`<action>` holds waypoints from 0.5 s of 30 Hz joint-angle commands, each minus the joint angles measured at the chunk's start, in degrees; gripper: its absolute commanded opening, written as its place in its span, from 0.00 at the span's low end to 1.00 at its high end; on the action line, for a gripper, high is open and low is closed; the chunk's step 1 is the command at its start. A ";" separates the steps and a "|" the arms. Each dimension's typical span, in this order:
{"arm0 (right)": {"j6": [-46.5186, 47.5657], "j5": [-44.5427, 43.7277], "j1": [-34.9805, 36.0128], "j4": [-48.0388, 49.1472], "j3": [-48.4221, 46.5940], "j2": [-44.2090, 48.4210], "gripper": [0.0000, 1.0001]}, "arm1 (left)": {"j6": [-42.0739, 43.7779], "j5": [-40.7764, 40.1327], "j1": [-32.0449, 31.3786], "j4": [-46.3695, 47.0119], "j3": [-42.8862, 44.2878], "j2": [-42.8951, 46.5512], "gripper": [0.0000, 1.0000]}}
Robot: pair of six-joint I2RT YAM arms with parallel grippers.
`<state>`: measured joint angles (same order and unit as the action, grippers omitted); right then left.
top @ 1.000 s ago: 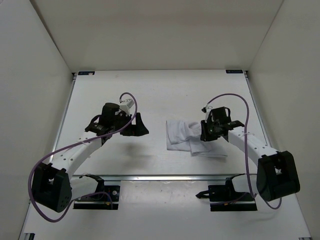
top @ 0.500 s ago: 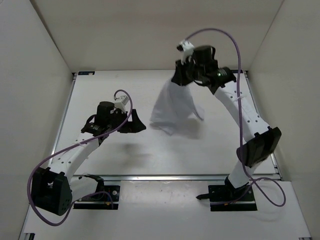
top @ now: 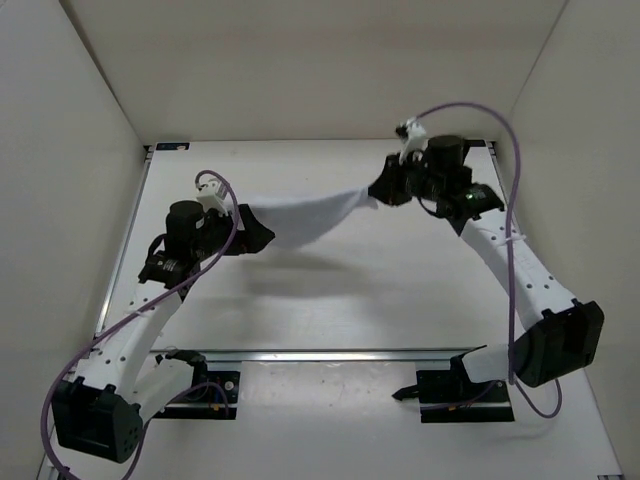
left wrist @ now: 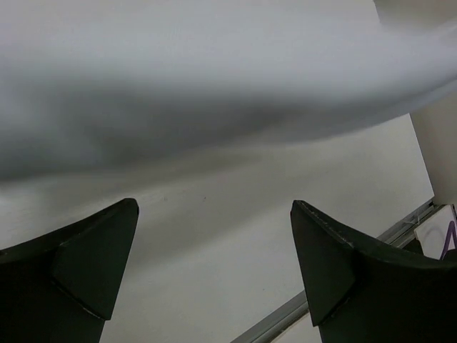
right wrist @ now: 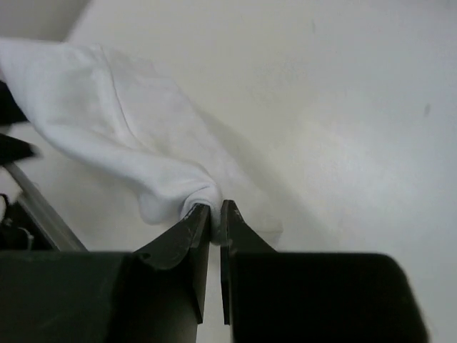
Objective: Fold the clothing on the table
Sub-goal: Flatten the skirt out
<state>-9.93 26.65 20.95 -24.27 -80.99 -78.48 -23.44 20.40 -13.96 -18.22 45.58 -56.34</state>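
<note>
The clothing (top: 305,218), a thin white fabric piece, hangs in the air as a stretched band above the table (top: 400,290). My right gripper (top: 383,190) is shut on its right end, at the back right. In the right wrist view a bunched fold of the clothing (right wrist: 107,121) is pinched between the tips of the right gripper (right wrist: 216,207). My left gripper (top: 256,236) is open at the band's left end. In the left wrist view the clothing (left wrist: 214,93) crosses blurred beyond the tips of the left gripper (left wrist: 214,236), with only table between the fingers (left wrist: 93,264).
A metal rail (top: 350,354) runs along the table's near edge, also seen in the left wrist view as the rail (left wrist: 285,318). White walls close in the table at the back and both sides. Both arm bases sit in front of the rail.
The right gripper closed on the clothing, lifted it off the table and swung it up and back; the fabric now stretches left to the left gripper, which has shifted left and stayed open.
</note>
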 commanded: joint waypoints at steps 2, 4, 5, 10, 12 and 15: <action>0.09 -3.01 0.49 0.54 19.62 1.30 0.00 | -0.81 -1.59 -0.02 -1.55 -1.54 4.57 0.99; -0.96 -3.54 1.11 2.11 27.78 2.27 0.00 | -1.17 -1.86 -0.46 -2.00 -3.04 5.01 0.98; -1.49 -3.19 0.50 2.91 29.21 2.36 0.00 | -1.52 -2.21 -1.33 -2.26 -3.57 5.18 0.99; -1.93 -1.08 -1.70 1.42 34.76 3.42 0.00 | -1.26 -3.00 -4.15 -4.89 -5.94 2.30 0.99; -2.02 -1.16 -2.31 0.89 37.21 4.91 0.00 | -0.99 -3.44 -5.55 -5.42 -7.43 0.80 0.99; -2.63 -0.29 -3.11 -1.65 40.11 6.67 0.00 | -0.38 -3.88 -6.61 -4.99 -9.63 -1.93 0.98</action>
<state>-11.88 24.99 18.61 -26.06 -43.07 -74.43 -24.43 17.58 -19.55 -21.85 37.91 -57.10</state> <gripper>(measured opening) 0.055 0.987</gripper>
